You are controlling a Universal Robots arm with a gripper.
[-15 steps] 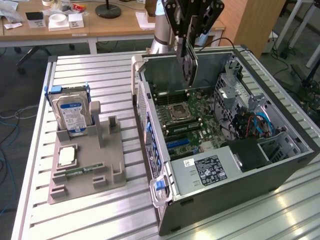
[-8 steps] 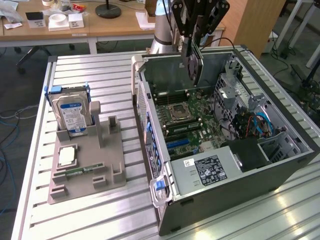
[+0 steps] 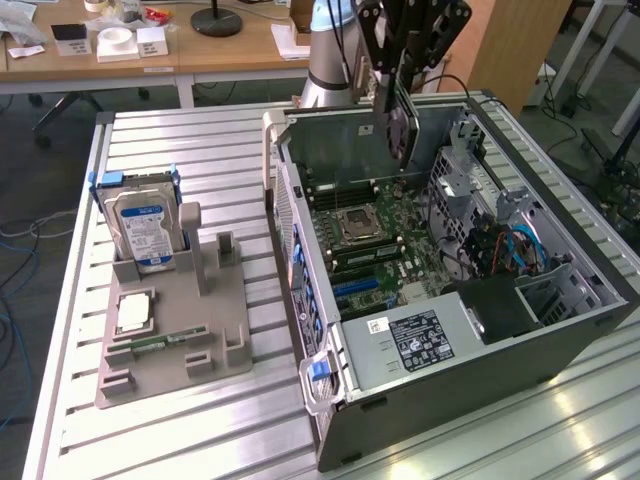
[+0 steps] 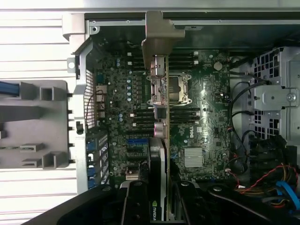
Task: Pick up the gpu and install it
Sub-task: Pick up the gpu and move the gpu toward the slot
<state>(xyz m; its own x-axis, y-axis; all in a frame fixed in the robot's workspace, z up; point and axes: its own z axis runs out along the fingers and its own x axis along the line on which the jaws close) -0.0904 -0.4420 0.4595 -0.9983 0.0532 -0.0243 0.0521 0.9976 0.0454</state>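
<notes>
The open computer case (image 3: 480, 390) lies on the slatted table (image 3: 200, 160), beside a gray holder (image 3: 180, 305) with 1 hard drive (image 3: 140, 230). Above the motherboard (image 3: 370, 240), the gripper (image 3: 398, 95) clamps the gpu (image 3: 403, 135) upright.

Lab — open PC case (image 3: 470, 385) (slatted metal bench (image 3: 200, 440))

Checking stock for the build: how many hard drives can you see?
1. The hard drive stands upright in the grey holder at the exterior view's left, beside the open case; others may hide in its bays.
</notes>
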